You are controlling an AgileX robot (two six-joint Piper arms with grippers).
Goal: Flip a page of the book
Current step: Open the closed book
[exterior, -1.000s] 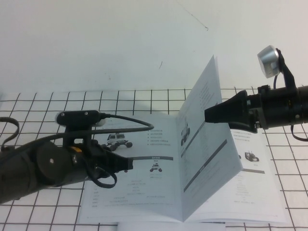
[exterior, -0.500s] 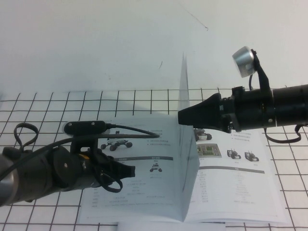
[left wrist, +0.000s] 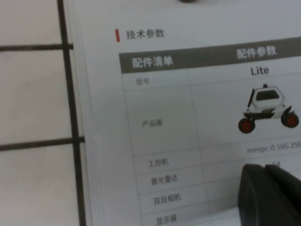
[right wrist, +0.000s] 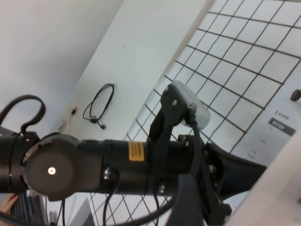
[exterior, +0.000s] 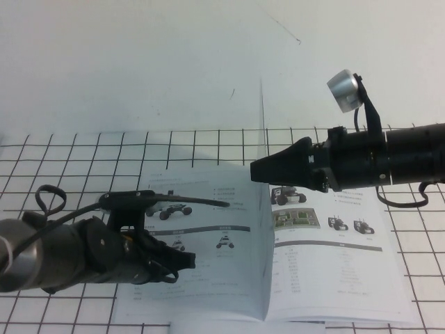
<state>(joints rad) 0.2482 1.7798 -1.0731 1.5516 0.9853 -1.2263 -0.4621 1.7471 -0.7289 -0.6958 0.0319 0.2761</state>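
Note:
The book (exterior: 334, 278) lies open on the black-gridded white cloth. One page (exterior: 265, 125) stands upright over the spine, edge-on in the high view. My right gripper (exterior: 256, 171) reaches in from the right and is shut on this page about halfway up. The page also shows as a blurred white sheet in the right wrist view (right wrist: 277, 188). My left gripper (exterior: 189, 261) is shut and empty, low over the book's left-hand leaf (exterior: 208, 278). In the left wrist view its fingertips (left wrist: 263, 188) lie on a printed table under a small wheeled-robot photo (left wrist: 268, 108).
The gridded cloth (exterior: 69, 153) covers the table around the book. A plain white surface (exterior: 139, 62) lies behind it. Another white sheet (exterior: 243, 327) peeks out at the front edge below the book. The left arm's cable (exterior: 195, 202) hangs over the left-hand leaf.
My right gripper has moved left with the page, swinging it from leaning right to upright over the spine. The left arm has shifted slightly lower over the left-hand leaf.

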